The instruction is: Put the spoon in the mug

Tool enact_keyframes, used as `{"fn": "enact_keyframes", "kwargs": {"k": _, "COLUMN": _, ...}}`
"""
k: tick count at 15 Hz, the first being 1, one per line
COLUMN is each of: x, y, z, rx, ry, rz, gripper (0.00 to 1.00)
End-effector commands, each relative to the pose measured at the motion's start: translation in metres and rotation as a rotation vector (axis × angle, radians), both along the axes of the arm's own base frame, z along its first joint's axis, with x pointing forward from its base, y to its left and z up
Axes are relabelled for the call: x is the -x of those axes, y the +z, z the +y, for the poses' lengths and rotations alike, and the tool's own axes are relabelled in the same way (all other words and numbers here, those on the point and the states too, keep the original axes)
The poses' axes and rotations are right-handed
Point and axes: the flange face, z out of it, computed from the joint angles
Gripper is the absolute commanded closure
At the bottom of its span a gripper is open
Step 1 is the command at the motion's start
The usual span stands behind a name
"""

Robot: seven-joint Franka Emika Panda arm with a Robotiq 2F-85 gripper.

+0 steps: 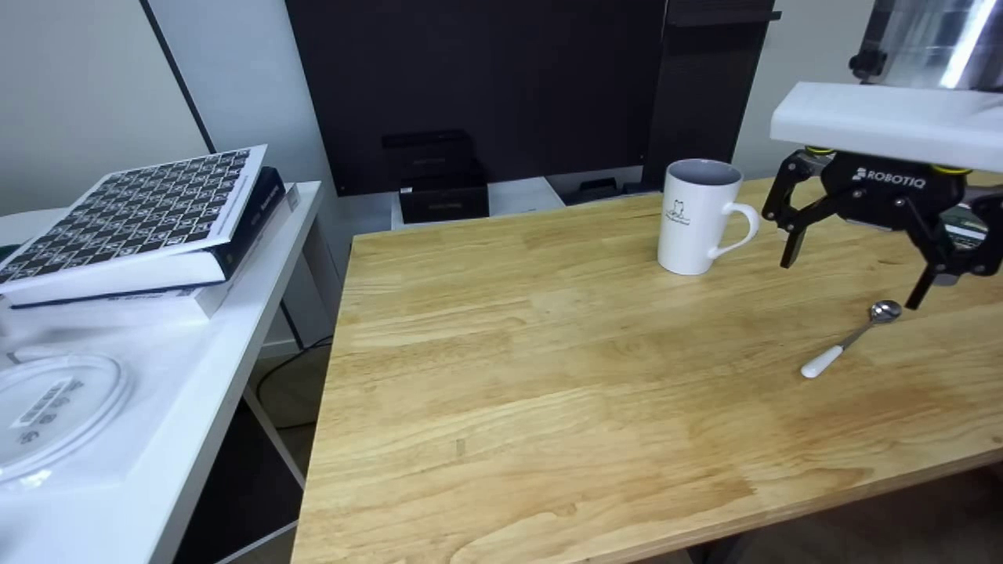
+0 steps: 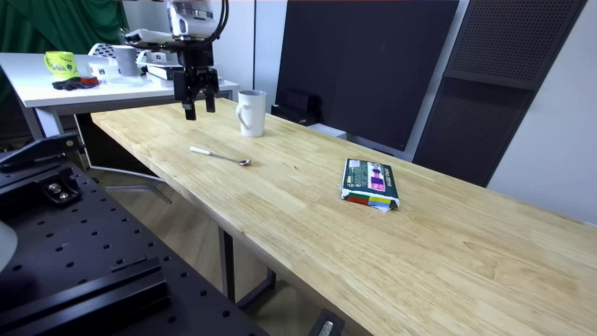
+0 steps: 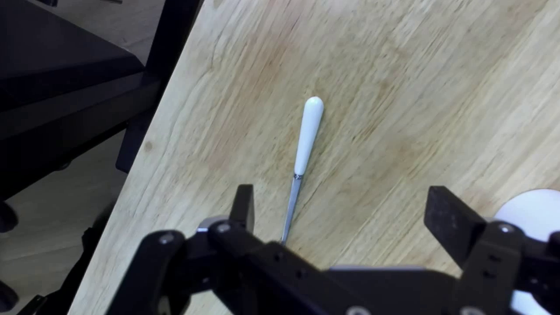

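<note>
The spoon lies flat on the wooden table, with its white handle [image 1: 823, 362] and silvery bowl [image 1: 886, 311]; it also shows in an exterior view [image 2: 201, 150] and the wrist view [image 3: 309, 135], where its bowl is hidden behind the gripper. The white mug [image 1: 693, 223] with a grey inside stands upright near the table's far edge, and also shows in an exterior view [image 2: 254, 116]. In the wrist view, part of the mug [image 3: 531, 212] shows at the right edge. My gripper [image 1: 849, 285] is open, empty and above the table; it also shows in the wrist view [image 3: 341, 194].
A dark green packet [image 2: 358, 179] lies on the wooden table [image 2: 298, 224]. A white side table holds stacked books [image 1: 141, 211], and a yellow-green mug [image 2: 63, 65] stands there too. A dark wall panel [image 1: 486, 94] rises behind the table. A black perforated base [image 2: 93, 261] borders the table's front.
</note>
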Motion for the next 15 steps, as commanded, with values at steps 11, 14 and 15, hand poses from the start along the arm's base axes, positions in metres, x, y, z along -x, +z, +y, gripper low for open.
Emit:
{"fn": "enact_keyframes", "kwargs": {"k": 11, "x": 0.000, "y": -0.054, "z": 0.007, "rx": -0.039, "ry": -0.046, "rz": 0.011, "gripper": 0.00}}
{"fn": "enact_keyframes", "kwargs": {"k": 14, "x": 0.004, "y": -0.062, "z": 0.009, "rx": -0.045, "ry": -0.042, "rz": 0.004, "gripper": 0.00}}
{"fn": "enact_keyframes", "kwargs": {"k": 15, "x": 0.006, "y": -0.065, "z": 0.009, "rx": -0.049, "ry": -0.039, "rz": 0.004, "gripper": 0.00}}
